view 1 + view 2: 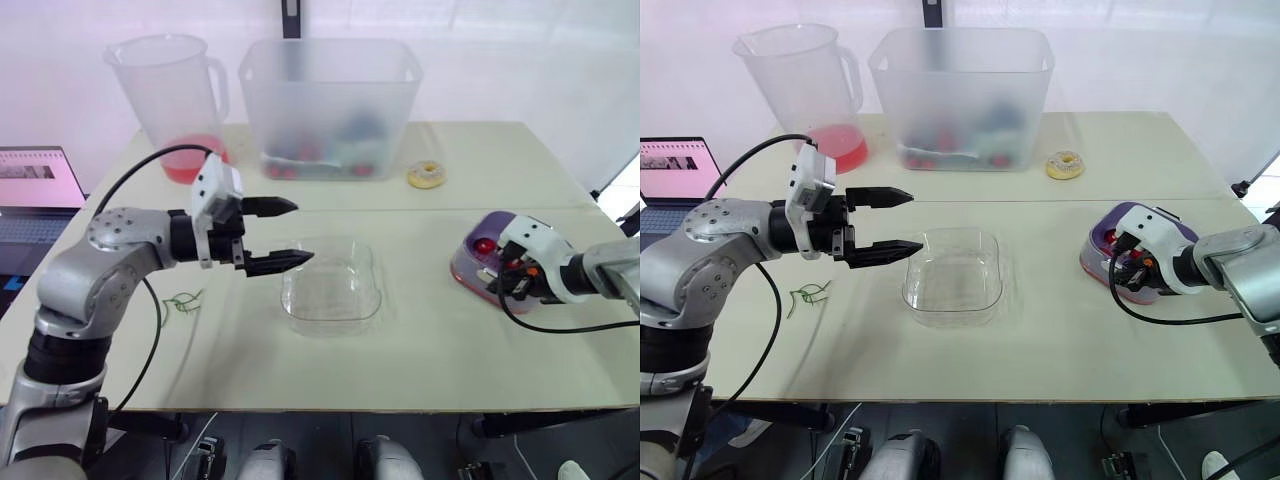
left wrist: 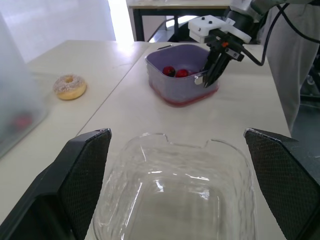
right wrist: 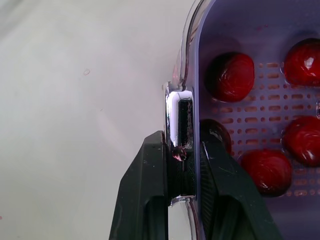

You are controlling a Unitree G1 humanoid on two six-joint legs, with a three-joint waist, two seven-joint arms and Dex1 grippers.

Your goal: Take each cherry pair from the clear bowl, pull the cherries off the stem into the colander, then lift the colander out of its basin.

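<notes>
The clear bowl [image 1: 335,318] stands mid-table with no cherries showing in it. My left gripper [image 1: 303,231] hovers open at the bowl's left rim, its fingers [image 2: 82,170] spread wide with nothing between them. At the right, the purple colander [image 1: 492,228] rests in its reddish basin [image 1: 466,277] and holds several red cherries [image 3: 230,75]. My right gripper [image 3: 182,142] is shut on the colander's near wall at a shiny tab [image 3: 180,115], one finger inside and one outside. Loose green stems [image 1: 183,302] lie on the table under my left arm.
At the back stand a jug [image 1: 170,90] with red liquid and a large frosted bin [image 1: 330,100] with items inside. A doughnut [image 1: 426,174] lies right of the bin. A laptop [image 1: 35,190] sits off the table's left edge.
</notes>
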